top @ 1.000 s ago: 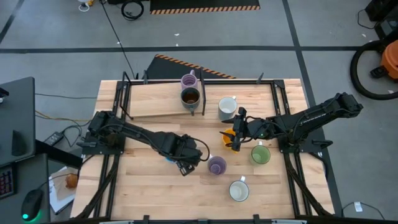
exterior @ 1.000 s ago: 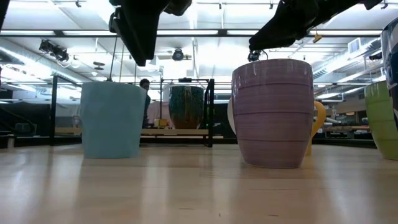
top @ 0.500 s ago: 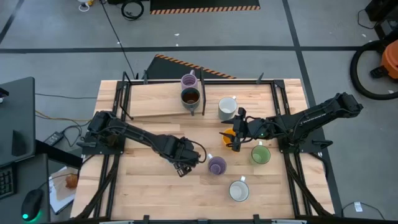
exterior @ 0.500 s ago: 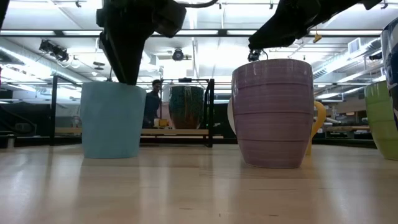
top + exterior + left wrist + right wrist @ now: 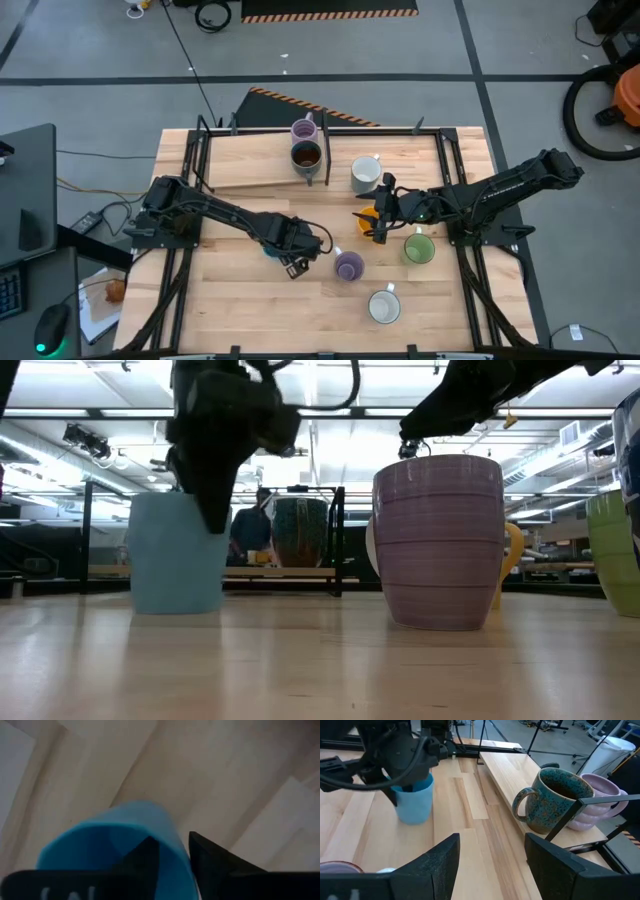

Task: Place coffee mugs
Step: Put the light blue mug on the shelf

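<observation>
Mugs are my job: the small round blue ceramic mug [image 5: 413, 800] stands on the wooden desk [image 5: 240, 300], just beside the lilac ribbed ceramic mug [image 5: 349, 266]. My left jaws [image 5: 172, 857] straddle its rim, one finger inside, narrow, to pinch the wall for lifting. My right jaws [image 5: 490, 862] wait part open beyond the lilac mug.

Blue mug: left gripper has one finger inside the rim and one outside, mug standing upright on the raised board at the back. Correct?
Not quite. The blue mug stands on the main table top, not the raised board; the high view shows only the speckled mug and a lilac mug at that board. The rest holds: the left gripper straddles the rim, one finger inside, and the mug is upright.
</observation>
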`<state>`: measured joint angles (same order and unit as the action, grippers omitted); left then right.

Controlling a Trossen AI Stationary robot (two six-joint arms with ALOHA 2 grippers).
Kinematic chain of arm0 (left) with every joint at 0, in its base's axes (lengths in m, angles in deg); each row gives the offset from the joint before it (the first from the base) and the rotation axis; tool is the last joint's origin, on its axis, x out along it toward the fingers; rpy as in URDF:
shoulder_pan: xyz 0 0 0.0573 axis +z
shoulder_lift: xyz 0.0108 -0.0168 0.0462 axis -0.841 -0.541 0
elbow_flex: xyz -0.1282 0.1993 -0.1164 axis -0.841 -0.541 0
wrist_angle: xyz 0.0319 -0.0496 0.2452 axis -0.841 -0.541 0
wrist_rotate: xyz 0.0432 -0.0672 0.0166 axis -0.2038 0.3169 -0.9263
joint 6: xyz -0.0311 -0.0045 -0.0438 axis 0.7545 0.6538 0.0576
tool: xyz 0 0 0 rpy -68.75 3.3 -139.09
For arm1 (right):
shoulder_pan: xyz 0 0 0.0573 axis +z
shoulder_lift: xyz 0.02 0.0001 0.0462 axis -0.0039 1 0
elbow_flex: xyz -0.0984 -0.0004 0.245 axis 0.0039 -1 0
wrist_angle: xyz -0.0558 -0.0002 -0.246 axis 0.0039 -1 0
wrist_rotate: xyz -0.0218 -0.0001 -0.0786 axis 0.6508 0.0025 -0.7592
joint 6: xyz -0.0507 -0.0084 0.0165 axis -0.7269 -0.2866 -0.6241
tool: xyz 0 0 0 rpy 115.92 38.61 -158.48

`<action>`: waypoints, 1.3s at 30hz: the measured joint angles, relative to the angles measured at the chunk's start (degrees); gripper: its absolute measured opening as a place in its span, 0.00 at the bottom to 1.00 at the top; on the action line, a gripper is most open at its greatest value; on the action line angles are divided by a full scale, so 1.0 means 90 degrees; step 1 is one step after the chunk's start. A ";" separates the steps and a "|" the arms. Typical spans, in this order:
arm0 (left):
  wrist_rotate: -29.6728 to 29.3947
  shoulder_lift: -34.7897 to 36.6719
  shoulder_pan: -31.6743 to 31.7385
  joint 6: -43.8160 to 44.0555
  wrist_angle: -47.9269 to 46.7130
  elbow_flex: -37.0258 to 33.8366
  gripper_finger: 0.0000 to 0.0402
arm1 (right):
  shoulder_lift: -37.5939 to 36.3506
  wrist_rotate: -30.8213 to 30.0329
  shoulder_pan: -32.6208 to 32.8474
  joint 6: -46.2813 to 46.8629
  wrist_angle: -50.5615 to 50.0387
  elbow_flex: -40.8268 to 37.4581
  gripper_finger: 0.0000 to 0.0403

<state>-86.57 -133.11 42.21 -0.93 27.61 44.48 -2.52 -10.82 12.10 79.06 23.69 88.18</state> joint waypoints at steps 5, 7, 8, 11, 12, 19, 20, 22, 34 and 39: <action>0.0011 -0.0001 0.0004 -0.0300 -0.0031 -0.0001 0.09 | 0.0000 -0.0001 0.0000 0.0002 0.0000 0.0000 0.57; 0.0035 0.0006 -0.0017 -0.0494 -0.0117 0.0013 0.06 | 0.0000 0.0000 0.0000 0.0002 -0.0003 0.0000 0.57; 0.0038 0.0008 -0.0025 -0.0578 -0.0201 0.0013 0.06 | 0.0000 -0.0001 0.0000 0.0002 -0.0003 0.0000 0.57; 0.0058 0.0007 -0.0067 -0.1189 -0.0531 0.0008 0.06 | 0.0000 0.0000 0.0000 0.0022 -0.0003 0.0000 0.57; 0.0057 0.0028 -0.0083 -0.1497 -0.0653 0.0010 0.06 | 0.0000 0.0000 0.0000 0.0022 -0.0003 0.0000 0.57; -0.0685 0.0546 -0.0362 -0.3540 -0.2086 0.0004 0.06 | 0.0000 0.0000 0.0000 0.0022 -0.0039 0.0000 0.57; -0.0792 0.0650 -0.0370 -0.3831 -0.2176 0.0006 0.06 | 0.0000 0.0000 0.0002 0.0022 -0.0044 0.0000 0.57; -0.0899 0.0902 -0.0370 -0.4415 -0.2220 0.0004 0.06 | 0.0000 0.0000 0.0000 0.0022 -0.0058 0.0000 0.57; -0.1469 0.3197 0.0216 -0.6507 -0.1421 -0.1353 0.06 | 0.0000 0.0000 0.0002 0.0115 -0.0010 0.0000 0.57; -0.2175 0.3820 0.0588 -0.8341 -0.0923 -0.2040 0.06 | 0.0000 0.0002 0.0002 0.0329 -0.0010 0.0000 0.57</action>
<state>-106.14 -98.72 47.50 -76.00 19.30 26.12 -2.52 -10.80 12.12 82.02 23.60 88.18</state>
